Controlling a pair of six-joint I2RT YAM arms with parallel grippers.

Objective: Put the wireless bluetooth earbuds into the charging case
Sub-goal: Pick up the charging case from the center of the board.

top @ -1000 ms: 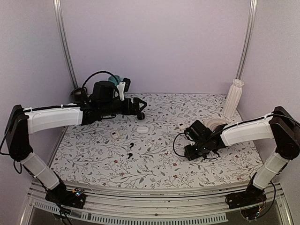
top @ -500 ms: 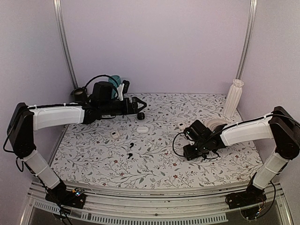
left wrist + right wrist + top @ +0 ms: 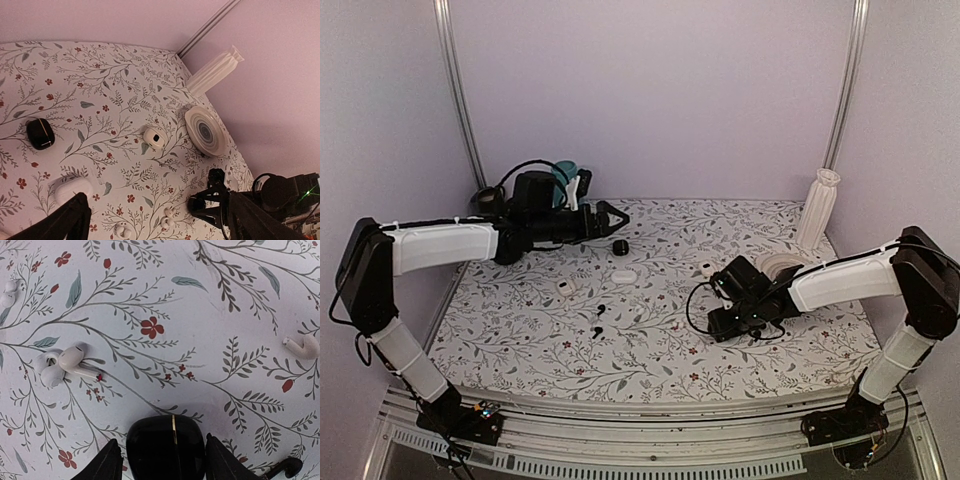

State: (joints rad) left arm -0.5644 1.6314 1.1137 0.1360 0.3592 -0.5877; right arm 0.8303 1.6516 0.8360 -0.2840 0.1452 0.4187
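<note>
Glossy black charging case [image 3: 166, 447] with gold seam — white table [image 3: 200, 315], grey-leaf, red-flower print

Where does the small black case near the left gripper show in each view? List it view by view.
Top external: the small black case sits back left of centre, just below the left gripper in the picture.
Left wrist: far left, mid-height.
Right wrist: not in it; the black case there is the charging case.
Shared landmark: the ribbed white vase, in top and left wrist only.

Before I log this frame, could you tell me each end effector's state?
Left end effector: open, holding nothing.
Right end effector: closing on the charging case.
</note>
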